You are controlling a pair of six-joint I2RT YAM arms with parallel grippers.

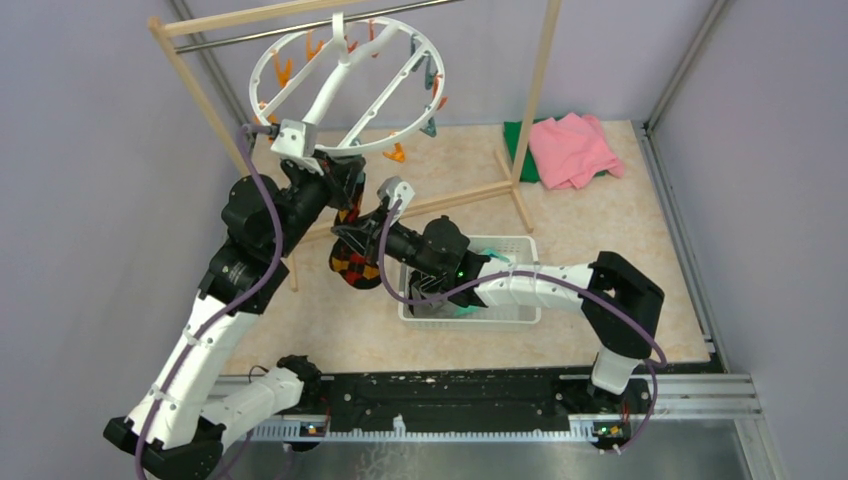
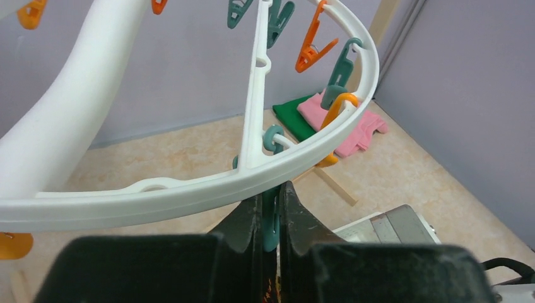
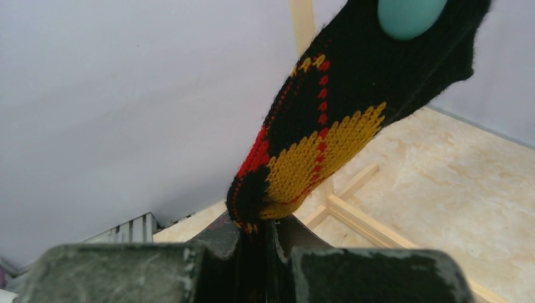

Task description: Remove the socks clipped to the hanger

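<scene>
The white round hanger (image 1: 345,85) hangs from the rack's bar, with orange and teal clips around its ring (image 2: 189,186). My left gripper (image 1: 340,185) is shut on a teal clip (image 2: 271,218) just under the ring. The argyle sock (image 1: 352,255), black with red and yellow, hangs from that clip (image 3: 407,16). My right gripper (image 1: 372,250) is shut on the sock's lower part (image 3: 303,158), which runs taut up to the clip. Other socks lie in the basket, mostly hidden by my right arm.
A white slotted basket (image 1: 520,245) sits under my right arm. The wooden-and-metal rack (image 1: 530,100) stands over the back of the table. Pink (image 1: 572,148) and green (image 1: 515,135) folded cloths lie at the back right. Grey walls close in on both sides.
</scene>
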